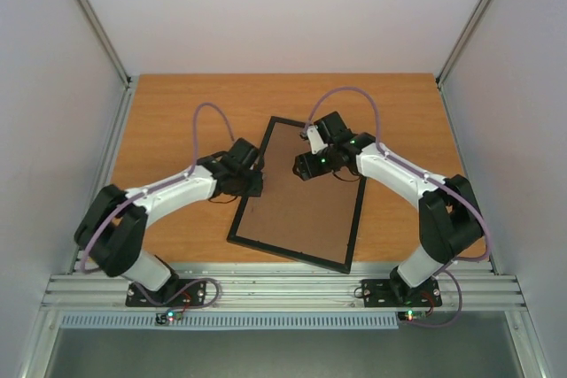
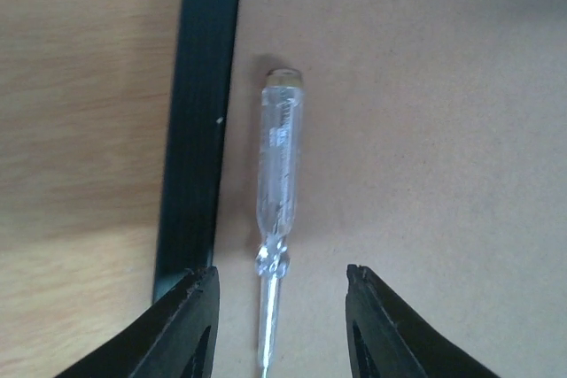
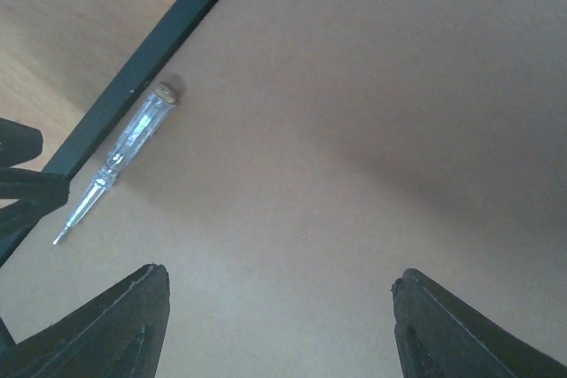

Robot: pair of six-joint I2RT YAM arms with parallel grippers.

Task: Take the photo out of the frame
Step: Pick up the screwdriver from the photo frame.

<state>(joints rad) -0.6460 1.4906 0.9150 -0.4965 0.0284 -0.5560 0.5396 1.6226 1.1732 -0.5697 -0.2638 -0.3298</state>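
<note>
An orange-brown wooden table (image 1: 177, 104) sits between plain white walls (image 1: 283, 6), with a metal rail (image 1: 283, 289) along its near edge. The frame (image 1: 292, 210) lies mid-table, slightly askew, brown back up. A clear-handled screwdriver (image 2: 279, 165) rests on that back beside the frame's left edge. The left gripper (image 2: 282, 285) stands partly open on either side of the shaft, not touching it, while the right gripper (image 3: 279, 285) gapes wide over the back.
</note>
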